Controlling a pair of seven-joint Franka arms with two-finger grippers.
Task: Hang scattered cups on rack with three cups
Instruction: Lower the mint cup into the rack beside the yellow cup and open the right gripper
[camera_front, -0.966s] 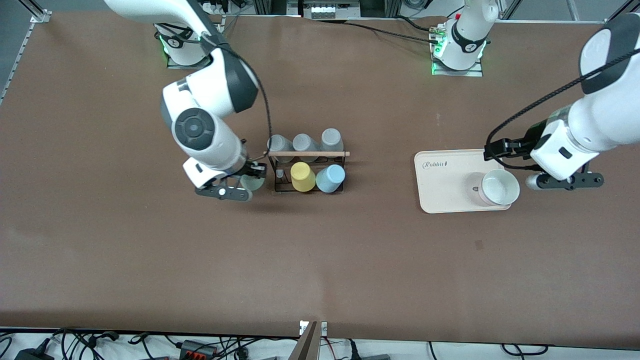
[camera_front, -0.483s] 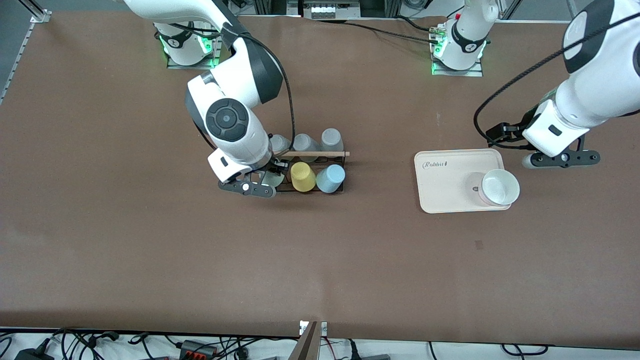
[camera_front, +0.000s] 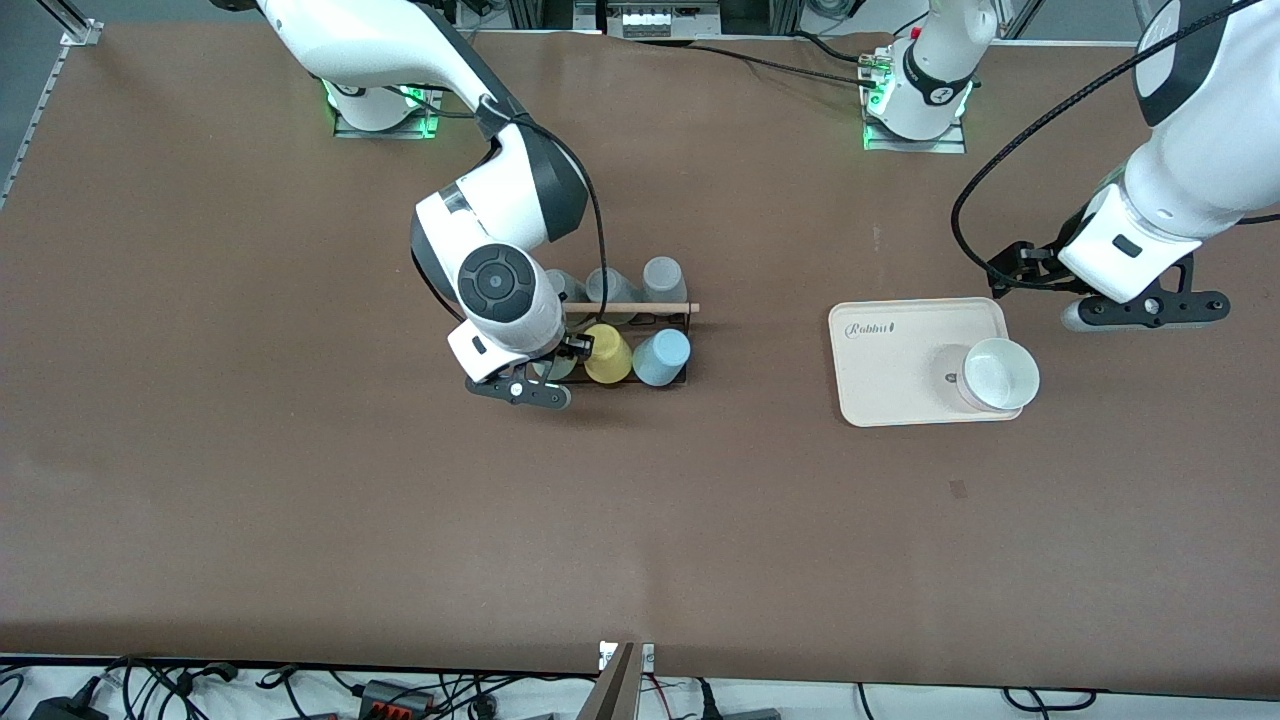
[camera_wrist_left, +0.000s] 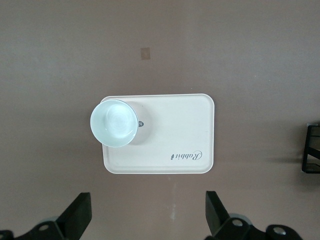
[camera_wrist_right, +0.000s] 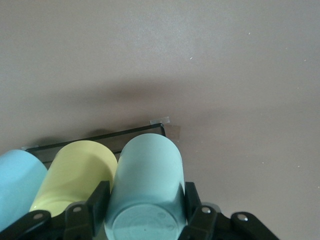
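Right now the right gripper (camera_wrist_right: 145, 210) is clamping the mint cup (camera_wrist_right: 145, 185) at the rack (camera_front: 615, 340), risking bumping the yellow cup (camera_wrist_right: 75, 175) while the left gripper (camera_wrist_left: 147, 220) is idling open

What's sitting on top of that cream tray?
One white bowl sits on the cream tray, at one corner, while the left gripper waits open over bare table beside it. The bowl looks empty inside. Whatever tray surface lies under the bowl is covered.
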